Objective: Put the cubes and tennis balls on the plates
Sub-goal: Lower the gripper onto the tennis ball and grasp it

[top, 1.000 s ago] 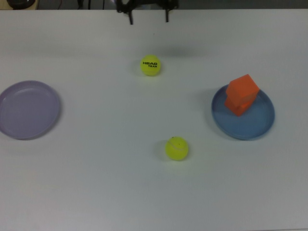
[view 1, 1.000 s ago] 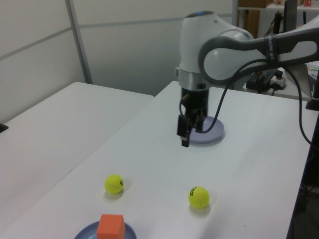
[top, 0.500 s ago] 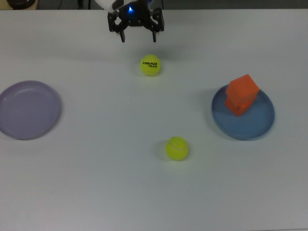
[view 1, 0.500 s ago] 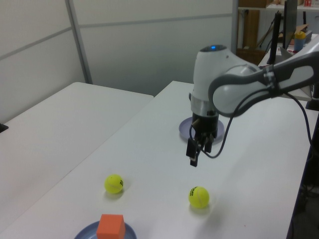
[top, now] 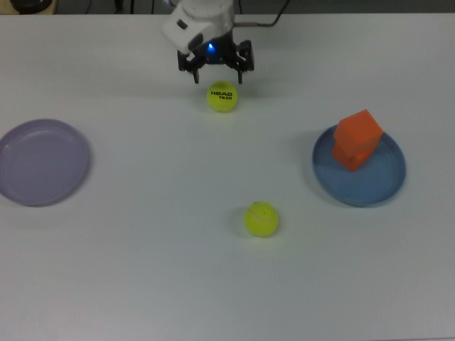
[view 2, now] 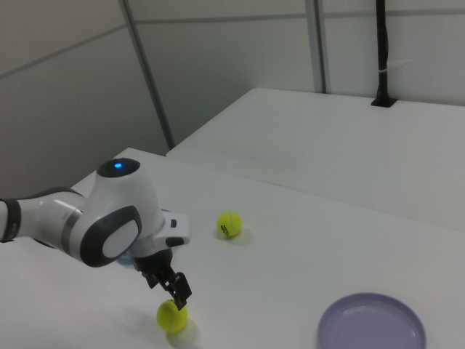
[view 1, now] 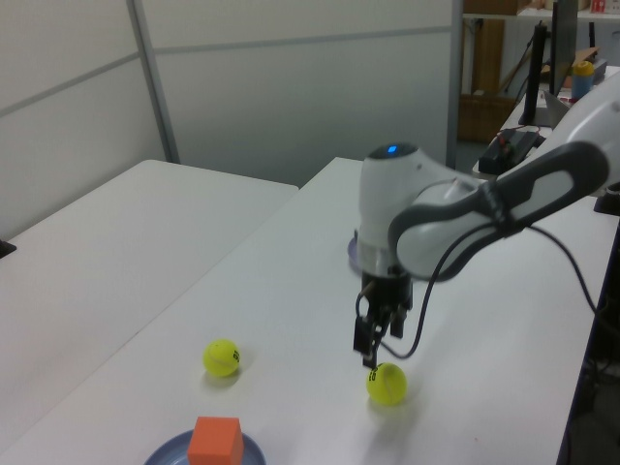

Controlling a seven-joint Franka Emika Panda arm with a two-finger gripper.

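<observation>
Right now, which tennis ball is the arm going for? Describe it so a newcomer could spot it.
On the white table, find the gripper at the top view's upper edge. The printed tennis ball lies just beneath it, marked "HEAD TEAM" in black; the other ball sits nearer the middle, nearly unmarked.

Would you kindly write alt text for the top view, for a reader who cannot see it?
A robot arm's open pincer hovers just above a HEAD TEAM tennis ball on a white table. A second tennis ball lies nearer the camera; a lilac plate sits empty at the top view's left, and two stacked orange cubes sit on a blue plate at its right.
</observation>
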